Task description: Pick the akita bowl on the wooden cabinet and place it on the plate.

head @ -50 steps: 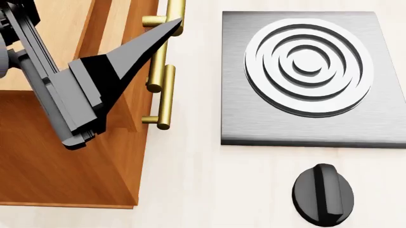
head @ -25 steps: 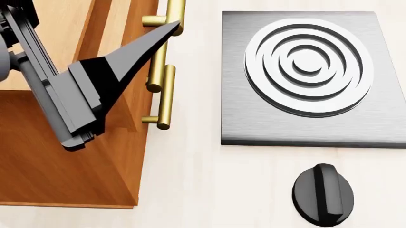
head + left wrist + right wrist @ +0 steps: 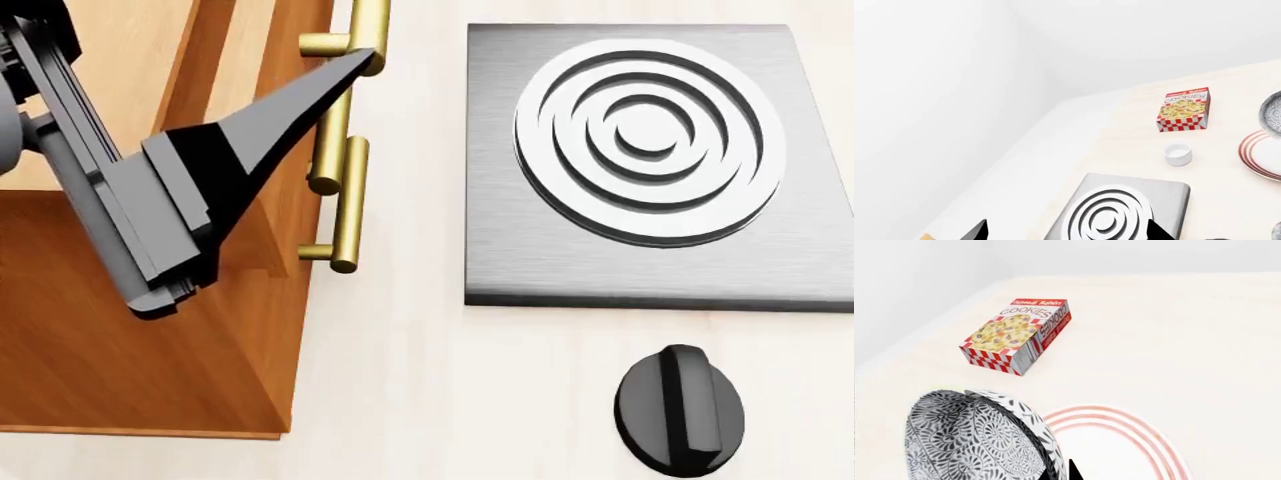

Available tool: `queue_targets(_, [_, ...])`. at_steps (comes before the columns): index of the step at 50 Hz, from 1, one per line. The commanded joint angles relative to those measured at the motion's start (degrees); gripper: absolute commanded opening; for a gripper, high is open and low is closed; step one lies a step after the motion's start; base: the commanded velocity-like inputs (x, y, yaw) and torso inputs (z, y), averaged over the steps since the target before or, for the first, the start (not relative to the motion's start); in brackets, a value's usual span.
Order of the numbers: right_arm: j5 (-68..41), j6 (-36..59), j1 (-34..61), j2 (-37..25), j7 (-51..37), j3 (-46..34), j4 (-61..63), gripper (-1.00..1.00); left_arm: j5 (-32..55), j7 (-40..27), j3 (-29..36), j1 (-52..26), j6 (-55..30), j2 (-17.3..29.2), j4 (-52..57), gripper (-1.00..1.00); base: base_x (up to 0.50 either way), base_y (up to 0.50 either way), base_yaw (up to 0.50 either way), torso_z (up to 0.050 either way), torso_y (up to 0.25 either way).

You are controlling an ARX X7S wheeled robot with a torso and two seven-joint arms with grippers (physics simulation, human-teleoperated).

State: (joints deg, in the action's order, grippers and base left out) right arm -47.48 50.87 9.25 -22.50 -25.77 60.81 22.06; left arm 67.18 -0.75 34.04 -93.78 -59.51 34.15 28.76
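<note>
The cabinet [image 3: 120,330] was seen under the left gripper [image 3: 1066,232], its jaws spread and empty. The plate [image 3: 1121,450] lay just beside the tilted bowl [image 3: 974,440], apparently carried by the right claw; its clench could not be told. Bowl should be levelled and centred before release.

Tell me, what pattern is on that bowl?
The bowl has black-and-white swirling floral patterning, clearest in the right wrist view.

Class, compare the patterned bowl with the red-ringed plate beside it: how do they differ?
The bowl is covered in a black-and-white swirl pattern; the plate is plain white with thin red rings. The bowl is deep and tilted on edge; the plate is shallow and lies flat on the counter. Both are round dishes.
</note>
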Motion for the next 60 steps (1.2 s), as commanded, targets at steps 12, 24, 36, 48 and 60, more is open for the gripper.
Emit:
queue_targets(12, [1.25, -1.34, 0.40, -0.04, 0.83, -0.99, -2.91, -1.00, 0.46, -0.43, -0.04, 0.36, 0.22, 0.57, 0.29, 1.00, 0.00, 0.00, 0.00, 0.000, 0.000])
queue_targets(24, [1.91, -2.07, 0.80, 0.06, 0.95, -1.73, -4.16, -1.00, 0.04, -0.15, 0.34, 0.68, 0.60, 0.73, 0.09, 1.00, 0.00, 0.00, 0.00, 0.000, 0.001])
queue_targets(36, [3.11, -2.86, 2.08, 0.14, 0.80, -4.10, -5.61, -1.00, 0.27, -0.31, 0.24, 1.01, 0.95, 0.88, 0.18, 1.00, 0.00, 0.00, 0.00, 0.000, 0.000])
queue_targets(48, [3.42, -3.18, 2.30, 0.09, 0.64, -3.97, -7.18, -1.00, 0.56, -0.50, 0.17, 1.19, 1.14, 1.10, 0.34, 1.00, 0.00, 0.00, 0.00, 0.000, 0.000])
queue_targets(60, [4.30, -4.23, 2.28, 0.55, 0.77, -4.30, -8.95, -1.00, 0.16, -0.48, 0.55, 1.59, 1.44, 1.25, 0.36, 1.00, 0.00, 0.00, 0.00, 0.001, 0.001])
